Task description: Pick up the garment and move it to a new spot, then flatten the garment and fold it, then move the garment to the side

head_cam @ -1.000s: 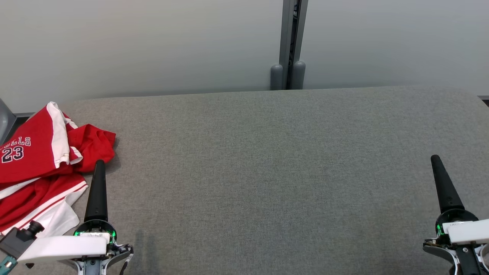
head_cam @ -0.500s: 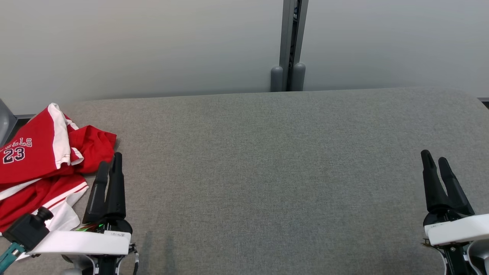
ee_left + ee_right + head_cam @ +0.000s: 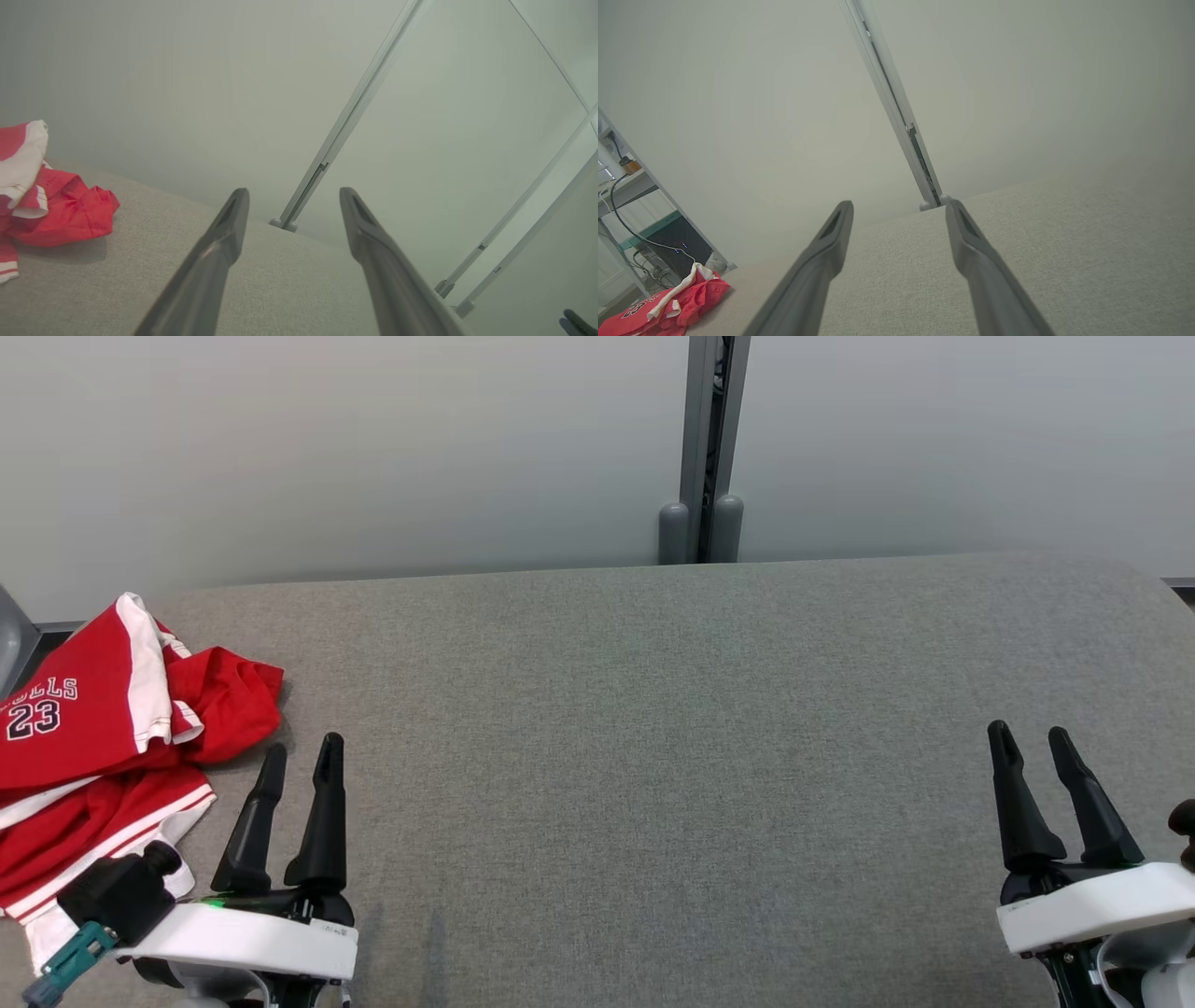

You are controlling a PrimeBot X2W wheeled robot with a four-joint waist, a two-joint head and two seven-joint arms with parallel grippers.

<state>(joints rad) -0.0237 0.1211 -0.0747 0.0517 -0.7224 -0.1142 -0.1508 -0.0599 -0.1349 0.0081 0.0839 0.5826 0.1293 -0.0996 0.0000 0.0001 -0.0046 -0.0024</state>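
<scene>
Grabbing the crumpled garment [image 3: 93, 737] with the spread, empty left tool [image 3: 303, 747] may catch one layer only; the right tool [image 3: 1029, 732] gapes empty too.

Garment [image 3: 89, 733]: a red sports piece with broad white bands and thin white stripes, printed with the number 23 under lettering of which only "LLS" is legible. It lies crumpled in a loose, overlapping heap at the far left end of the grey fabric surface [image 3: 653, 756], on my left side, and runs past the head view's left edge. A bunched red fold points toward the surface's middle; a white-edged panel lies nearest me. My left wrist view shows the garment [image 3: 70, 217] resting on the surface with a shadow beneath it.
</scene>
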